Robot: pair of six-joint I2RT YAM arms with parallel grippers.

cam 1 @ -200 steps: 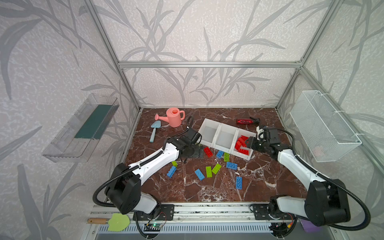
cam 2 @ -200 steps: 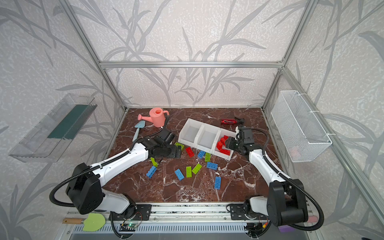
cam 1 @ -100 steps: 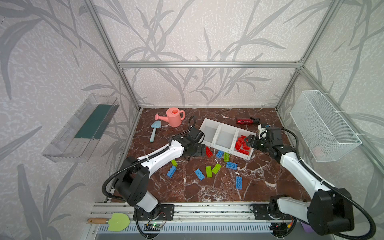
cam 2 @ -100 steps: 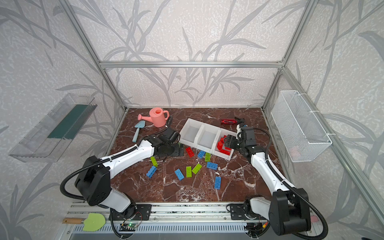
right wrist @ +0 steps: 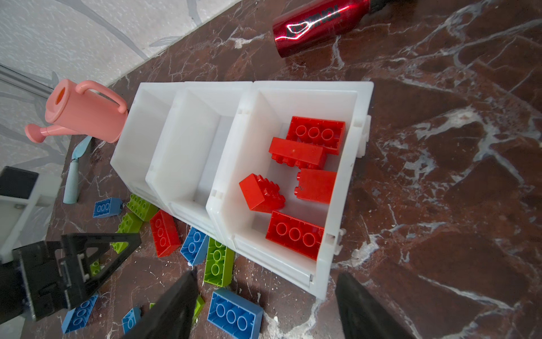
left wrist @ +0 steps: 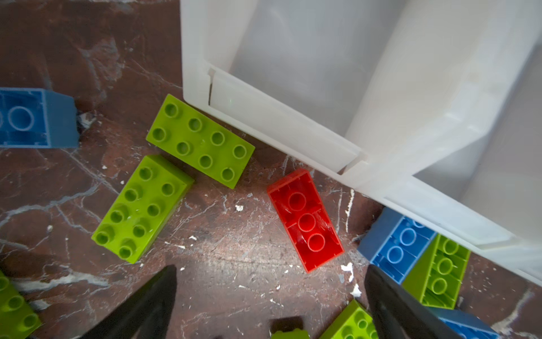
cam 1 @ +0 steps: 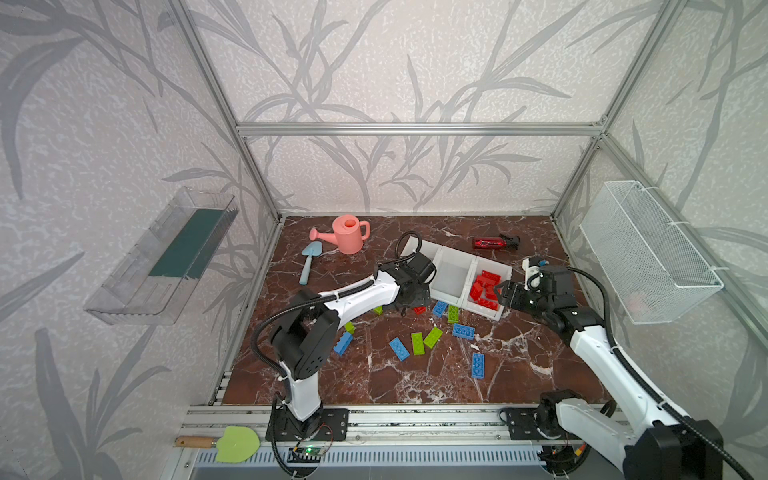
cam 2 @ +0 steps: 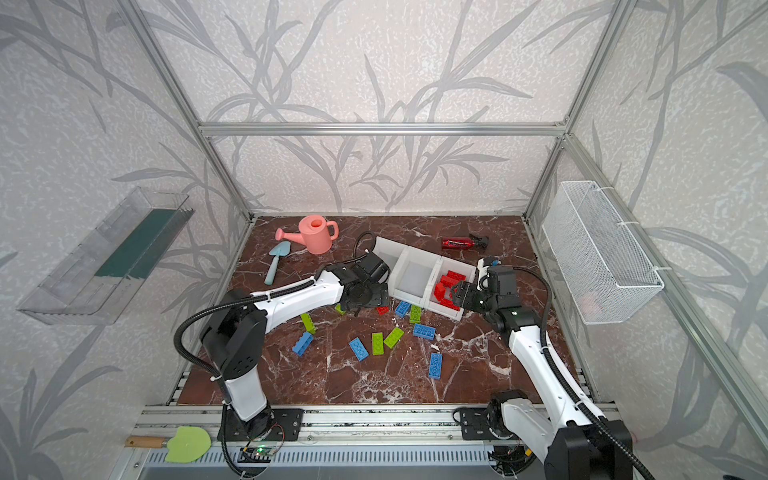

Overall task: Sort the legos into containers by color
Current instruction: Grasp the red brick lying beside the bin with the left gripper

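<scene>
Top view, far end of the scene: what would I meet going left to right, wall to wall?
Clear wall tray → pink watering can → red spray bottle → white wire basket.

Pale leaf-patterned walls [cam 1: 415, 62], aluminium frame [cam 1: 415, 129], veined red-brown marble floor [cam 1: 374, 386]; clear wall tray [cam 1: 124, 291], white wire basket [cam 1: 648, 257]

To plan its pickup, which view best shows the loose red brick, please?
The left wrist view: the red brick lies upside down, close and whole. The right wrist view shows it smaller; in both top views only a sliver shows.
</scene>
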